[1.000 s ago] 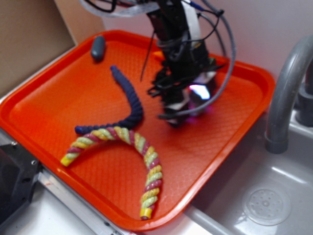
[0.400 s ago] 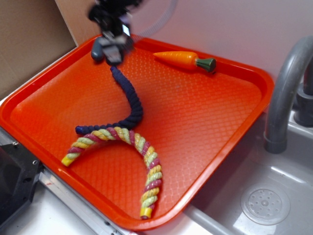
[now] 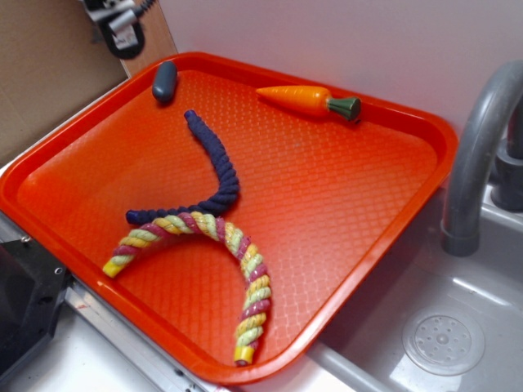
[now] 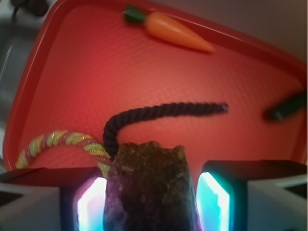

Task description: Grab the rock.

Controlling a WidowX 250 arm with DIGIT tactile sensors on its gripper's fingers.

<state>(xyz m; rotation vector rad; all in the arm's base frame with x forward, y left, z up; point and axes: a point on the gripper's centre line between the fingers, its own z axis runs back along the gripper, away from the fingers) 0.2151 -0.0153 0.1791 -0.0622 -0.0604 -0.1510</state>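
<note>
Wrist view: the jaws, closed on the rock [image 4: 147, 187], hold it raised above the orange tray [image 4: 62, 72]. Keeping grip firm and motion steady should prevent slipping.

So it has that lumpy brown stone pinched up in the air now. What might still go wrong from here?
Two things, I'd guess. The rock is rough and angular, held only between the two fingers of the gripper, so it may twist or slip free. It hangs above the orange tray; if dropped, it would probably land near the dark rope or the striped rope and bounce off somewhere.
</note>
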